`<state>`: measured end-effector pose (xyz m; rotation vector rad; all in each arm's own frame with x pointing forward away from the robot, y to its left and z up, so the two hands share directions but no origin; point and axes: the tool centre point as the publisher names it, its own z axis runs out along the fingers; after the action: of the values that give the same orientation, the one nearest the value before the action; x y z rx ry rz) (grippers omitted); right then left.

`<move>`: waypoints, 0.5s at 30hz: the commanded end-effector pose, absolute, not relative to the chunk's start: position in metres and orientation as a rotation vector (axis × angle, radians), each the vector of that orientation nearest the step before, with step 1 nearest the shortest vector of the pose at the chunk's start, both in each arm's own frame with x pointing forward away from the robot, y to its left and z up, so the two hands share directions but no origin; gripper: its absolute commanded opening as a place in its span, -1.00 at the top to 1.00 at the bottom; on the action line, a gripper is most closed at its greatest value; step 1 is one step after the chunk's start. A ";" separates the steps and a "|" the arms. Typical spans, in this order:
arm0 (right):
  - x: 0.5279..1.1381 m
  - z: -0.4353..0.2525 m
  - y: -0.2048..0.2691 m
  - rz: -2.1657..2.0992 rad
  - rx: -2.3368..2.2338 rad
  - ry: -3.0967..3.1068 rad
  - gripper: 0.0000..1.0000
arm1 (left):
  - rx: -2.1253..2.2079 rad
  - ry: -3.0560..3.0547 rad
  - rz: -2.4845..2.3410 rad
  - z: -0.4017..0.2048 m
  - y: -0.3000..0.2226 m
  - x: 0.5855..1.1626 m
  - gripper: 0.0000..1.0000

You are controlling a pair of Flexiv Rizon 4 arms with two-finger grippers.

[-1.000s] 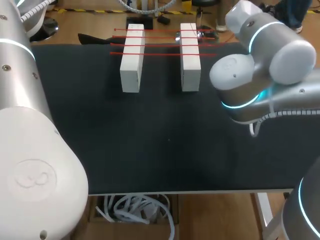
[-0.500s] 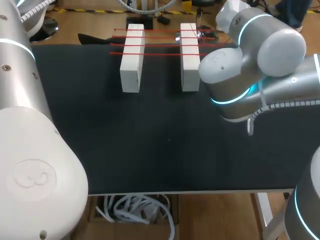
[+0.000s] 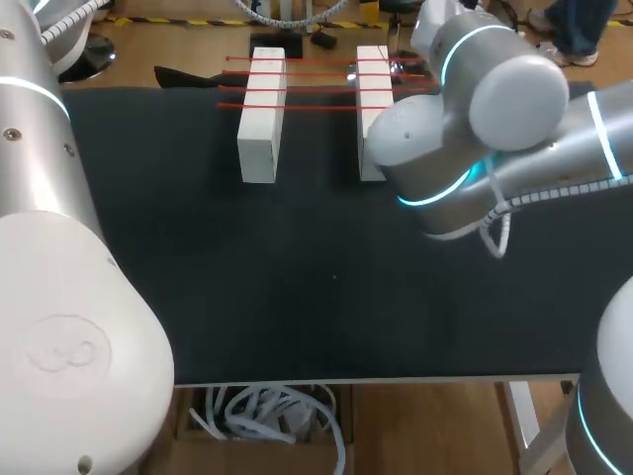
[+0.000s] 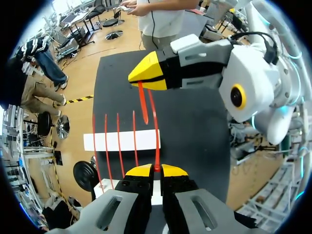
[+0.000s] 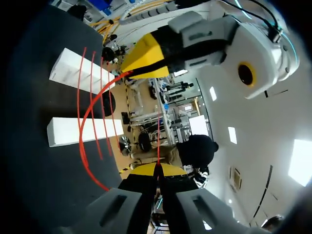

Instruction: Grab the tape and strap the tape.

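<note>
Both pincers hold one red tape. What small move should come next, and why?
The left pincer and right pincer are each shut on an end of the thin red tape, which bows in a slack arc between them. I would probably ease them apart to straighten it, so it can be laid across the two white rectangular blocks.

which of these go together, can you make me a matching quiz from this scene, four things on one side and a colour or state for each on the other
Things:
1. held red tape
2. left white block
3. right white block
4. table

States:
A. black
B. partly hidden by the right arm in the head view
C. gripped by the left tool and the right tool
D. unobstructed in the head view

Pairs: 1-C, 2-D, 3-B, 4-A
</note>
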<state>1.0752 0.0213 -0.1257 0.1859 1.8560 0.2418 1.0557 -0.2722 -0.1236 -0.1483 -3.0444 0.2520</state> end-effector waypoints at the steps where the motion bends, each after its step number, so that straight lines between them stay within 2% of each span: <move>1: 1.072 -0.127 0.029 0.065 0.307 1.883 1.00 | -0.147 -3.043 0.245 -0.123 -0.272 1.056 1.00; 15: 1.072 -0.132 0.044 0.044 0.251 1.892 1.00 | -0.147 -3.043 0.245 -0.123 -0.272 1.056 1.00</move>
<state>1.0713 0.0386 -0.1338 0.1895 1.8785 0.1376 1.0557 -0.2722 -0.1236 -0.1484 -3.0444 0.2523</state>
